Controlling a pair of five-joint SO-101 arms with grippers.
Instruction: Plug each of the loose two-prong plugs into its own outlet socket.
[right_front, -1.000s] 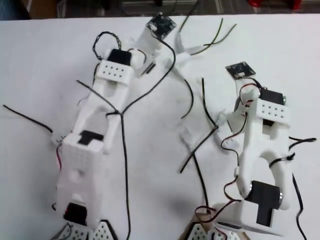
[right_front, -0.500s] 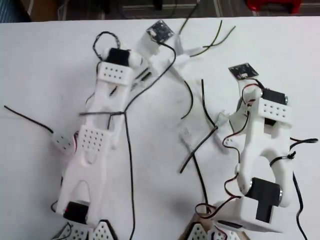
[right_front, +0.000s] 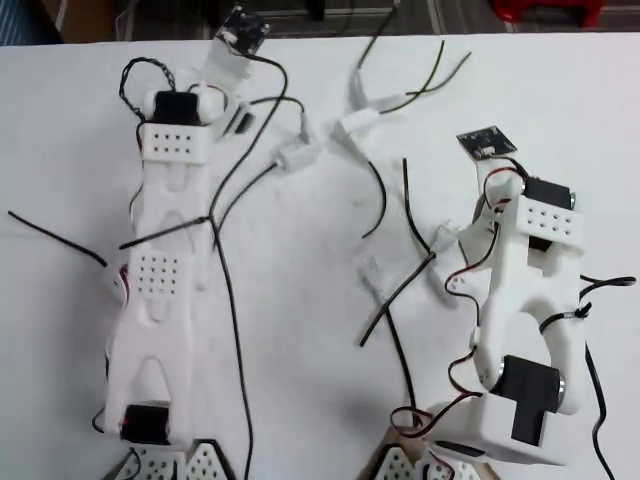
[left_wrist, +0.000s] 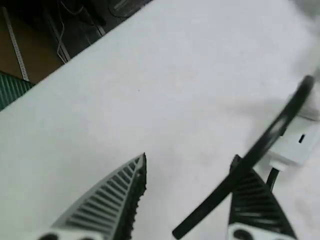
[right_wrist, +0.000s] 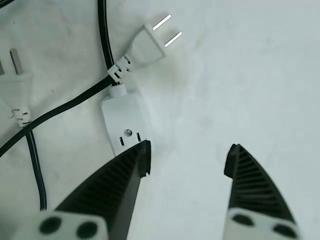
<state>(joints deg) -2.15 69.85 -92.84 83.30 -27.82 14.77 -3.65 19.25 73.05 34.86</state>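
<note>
**Both grippers wide open, nothing held**

Your left gripper (left_wrist: 189, 160) stands wide open over the white tabletop (left_wrist: 165, 85), close to its far edge, and nothing sits between its fingers. A thick black cable (left_wrist: 265, 145) runs slantwise in front of one finger. Just past that same finger lies a white plastic piece (left_wrist: 296, 146) with a small dark slot. You cannot tell from this view whether it is a plug or a socket.

Your right gripper (right_wrist: 189, 146) is also spread wide and empty. A white rectangular outlet socket block (right_wrist: 125, 120) with a small screw in its face lies flat right at one fingertip. The tip overlaps the block's near end in the view, so you cannot tell whether they touch. Just beyond the block, farther from the gripper, a white two-prong plug (right_wrist: 144, 47) lies loose on its side. Its metal prongs (right_wrist: 167, 29) point away from the gripper and sit in no socket. A second pale plug (right_wrist: 12, 65) lies well off to the outer side of that finger, cut by the frame edge, and black leads (right_wrist: 60, 110) run between these pieces.

From above, a white connector body (right_front: 297, 155) on a black lead lies between the two arms, nearer the left one.
</note>
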